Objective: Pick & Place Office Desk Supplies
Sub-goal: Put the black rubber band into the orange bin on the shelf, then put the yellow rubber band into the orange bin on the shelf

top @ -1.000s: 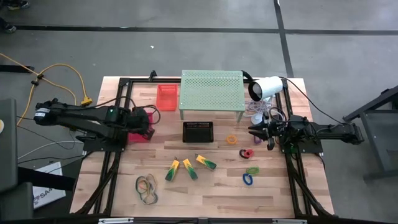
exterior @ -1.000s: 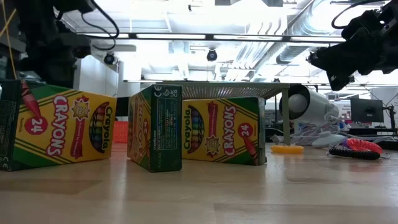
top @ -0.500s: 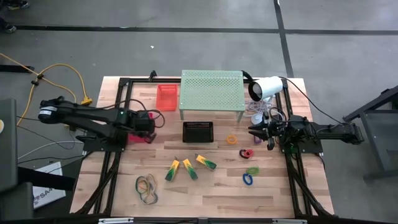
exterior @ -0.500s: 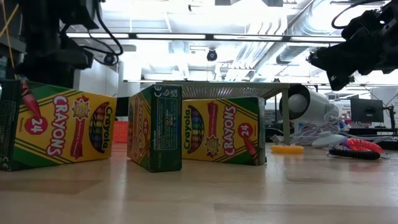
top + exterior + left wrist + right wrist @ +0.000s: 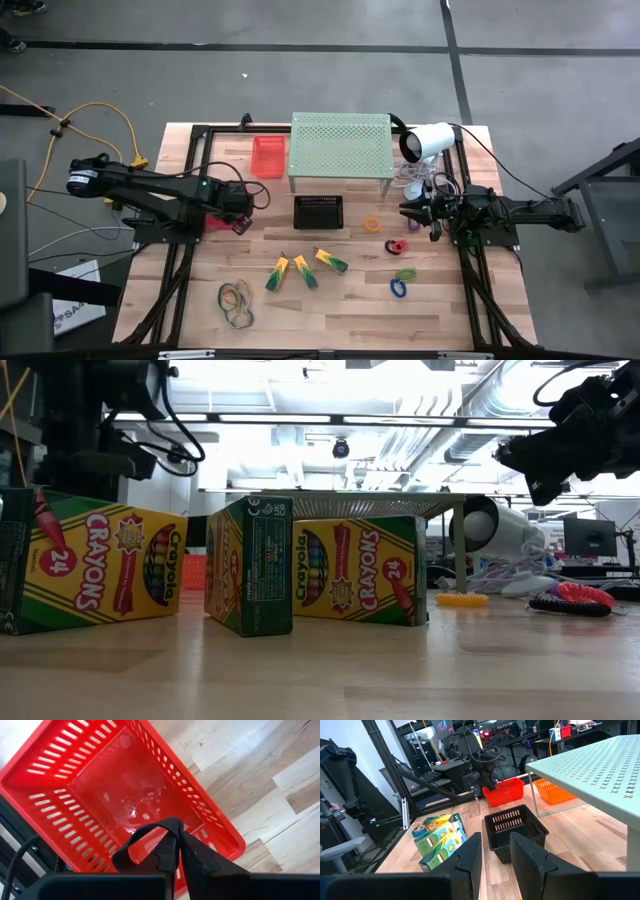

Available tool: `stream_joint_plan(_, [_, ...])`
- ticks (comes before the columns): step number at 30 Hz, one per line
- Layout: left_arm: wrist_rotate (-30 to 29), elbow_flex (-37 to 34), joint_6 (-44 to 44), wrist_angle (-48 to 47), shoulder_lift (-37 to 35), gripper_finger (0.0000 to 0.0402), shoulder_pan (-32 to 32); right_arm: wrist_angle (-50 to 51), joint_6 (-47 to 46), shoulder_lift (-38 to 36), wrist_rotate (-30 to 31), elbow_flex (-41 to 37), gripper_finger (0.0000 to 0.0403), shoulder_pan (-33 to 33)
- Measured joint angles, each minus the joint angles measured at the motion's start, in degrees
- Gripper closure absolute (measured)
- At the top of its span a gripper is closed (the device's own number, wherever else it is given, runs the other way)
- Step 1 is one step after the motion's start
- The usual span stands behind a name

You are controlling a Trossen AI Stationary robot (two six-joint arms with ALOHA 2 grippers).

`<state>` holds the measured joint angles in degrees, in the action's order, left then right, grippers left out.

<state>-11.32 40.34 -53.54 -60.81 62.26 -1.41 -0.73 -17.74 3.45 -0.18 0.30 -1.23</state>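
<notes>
Three yellow-and-green crayon boxes (image 5: 305,270) (image 5: 250,565) stand on the table's near middle. Tan rubber bands (image 5: 236,303) lie near the front left. Orange (image 5: 373,224), red (image 5: 397,246), green (image 5: 405,273) and blue (image 5: 399,288) loops lie at the right. My left gripper (image 5: 243,205) (image 5: 177,831) points down over the inside of a red basket (image 5: 125,785) at the table's left. Its fingers are shut and a looped black band shows between them. My right gripper (image 5: 405,212) (image 5: 495,840) waits level at the right edge, open and empty.
A black basket (image 5: 318,211) sits mid-table in front of a pale-green perforated shelf (image 5: 340,148). An orange basket (image 5: 268,156) stands beside the shelf, and a white lamp-like device (image 5: 428,140) with cables is at the far right. Bare wood lies along the near edge.
My left gripper has reached a little toward the table's middle and sunk lower over the red basket, rolling somewhat as it went. The right arm and all the loose items have stayed where they were.
</notes>
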Motion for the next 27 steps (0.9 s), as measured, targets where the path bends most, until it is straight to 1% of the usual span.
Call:
stream_joint_plan(12, [-0.1,0.0,0.15,-0.01,0.0,0.0324,0.0,0.01,0.0,-0.01,0.0,-0.01,0.0313,0.0])
stream_joint_plan(22, [0.07,0.06,0.1,-0.06,-0.31,0.0318,0.01,0.01,0.0,0.01,0.0,0.01,0.0313,0.0])
stream_joint_plan(27, [0.52,1.83,3.1,0.07,-5.16,0.0318,0.17,0.0,0.0,0.0,0.0,0.01,0.0313,0.0])
